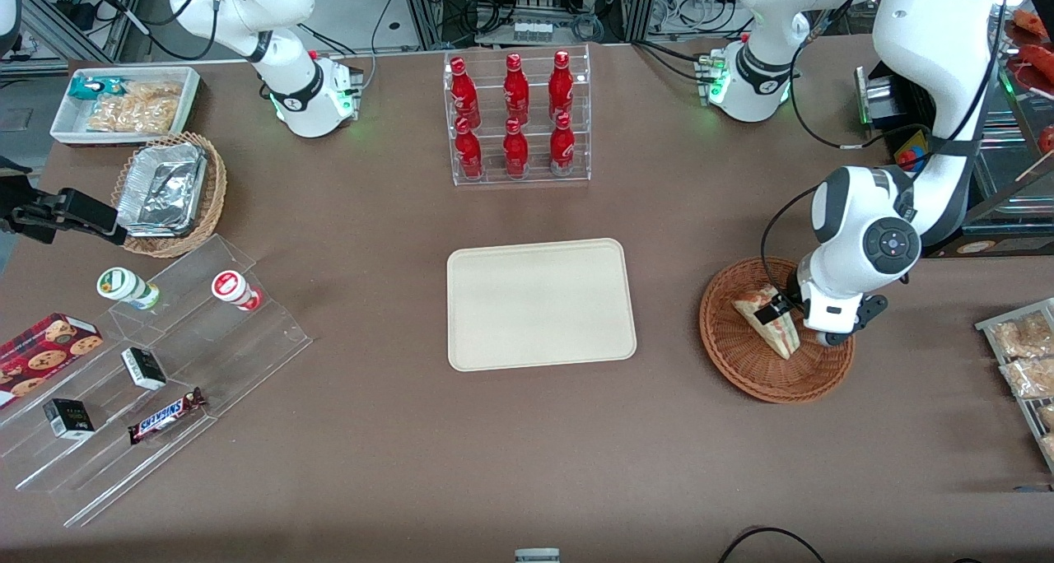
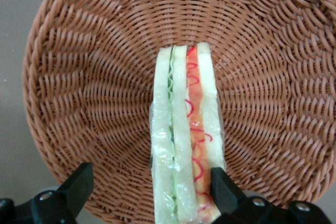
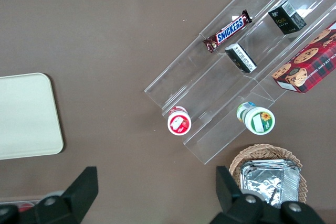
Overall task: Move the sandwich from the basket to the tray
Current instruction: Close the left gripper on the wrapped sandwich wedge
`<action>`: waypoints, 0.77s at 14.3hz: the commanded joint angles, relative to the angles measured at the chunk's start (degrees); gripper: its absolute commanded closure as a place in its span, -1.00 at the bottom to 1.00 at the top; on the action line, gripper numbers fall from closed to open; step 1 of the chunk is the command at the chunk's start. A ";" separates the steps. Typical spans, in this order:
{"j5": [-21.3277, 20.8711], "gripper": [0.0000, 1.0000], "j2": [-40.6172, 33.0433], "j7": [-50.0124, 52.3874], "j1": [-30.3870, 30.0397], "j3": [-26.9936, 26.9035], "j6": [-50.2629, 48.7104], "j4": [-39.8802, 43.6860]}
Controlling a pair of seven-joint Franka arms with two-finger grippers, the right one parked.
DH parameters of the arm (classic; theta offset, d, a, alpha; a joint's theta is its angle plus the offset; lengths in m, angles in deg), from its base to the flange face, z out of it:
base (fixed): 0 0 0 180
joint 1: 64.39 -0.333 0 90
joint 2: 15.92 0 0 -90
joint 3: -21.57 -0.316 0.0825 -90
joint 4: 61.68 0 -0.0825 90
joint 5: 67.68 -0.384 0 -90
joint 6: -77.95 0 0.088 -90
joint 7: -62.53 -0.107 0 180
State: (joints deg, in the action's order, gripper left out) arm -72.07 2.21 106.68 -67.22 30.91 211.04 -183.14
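While my gripper (image 2: 149,192) hangs above the basket (image 2: 79,77), its two black fingers (image 2: 79,184) are spread apart, one toward each side of the sandwich (image 2: 186,140). One finger overlaps the bread on the pink-filling side in my wrist view, and the other stands clear of the green-filling side with bare wicker showing between them. Nothing is pinched yet, as far as I can judge.

From the front, my gripper (image 1: 781,306) appears at the sandwich (image 1: 770,320), which leans on its edge in the reddish-brown woven basket (image 1: 741,357), toward my working arm's end of the table. The sandwich is a pale bread wedge in clear wrap, with green and pink-red layers running along its length.

Beside the basket, near the middle of the table, lies the flat cream tray (image 1: 541,304). It holds nothing.

So the task is at its early stage. I am over the sandwich with open fingers, but I have not closed on it, lifted it, carried it across or set it down. All of that is left.

My guess is that the wrap could be slippery, so a firm, even squeeze across the bread would matter before any lift.
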 commanded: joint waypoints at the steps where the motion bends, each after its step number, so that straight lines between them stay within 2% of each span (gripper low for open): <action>1: 0.08 -1.00 -0.03 2.08 0.99 -0.20 1.11 -0.71; 4: 0.00 -1.00 -0.29 2.00 0.99 -0.29 -0.46 2.09; 7: -0.09 -1.00 -0.20 1.47 0.99 -0.29 -7.39 7.19; 11: -0.01 -1.00 0.50 2.35 0.99 -0.20 -7.15 6.42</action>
State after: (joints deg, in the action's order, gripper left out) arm -72.07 2.25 107.75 -66.74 30.91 204.17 -176.38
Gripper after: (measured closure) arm 0.000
